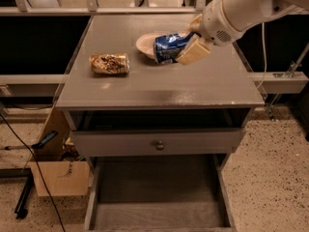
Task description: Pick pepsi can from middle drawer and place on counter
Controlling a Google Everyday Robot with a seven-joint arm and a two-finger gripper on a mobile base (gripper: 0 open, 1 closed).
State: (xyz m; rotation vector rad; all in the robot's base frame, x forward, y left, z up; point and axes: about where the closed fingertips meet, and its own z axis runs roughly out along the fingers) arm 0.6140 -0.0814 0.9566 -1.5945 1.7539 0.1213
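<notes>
White arm point(241, 6) is extended from the right rear corner, angled down-left. Small blue pepsi can point(166, 47) is clamped sideways by tan-padded gripper point(187, 41) over the middle of the matte grey bench point(159, 88) top.

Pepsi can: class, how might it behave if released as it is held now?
Held sideways in the gripper over the counter, the pepsi can would probably roll, being round. It looks light and dentable. It may knock the bowl beside it.
</notes>
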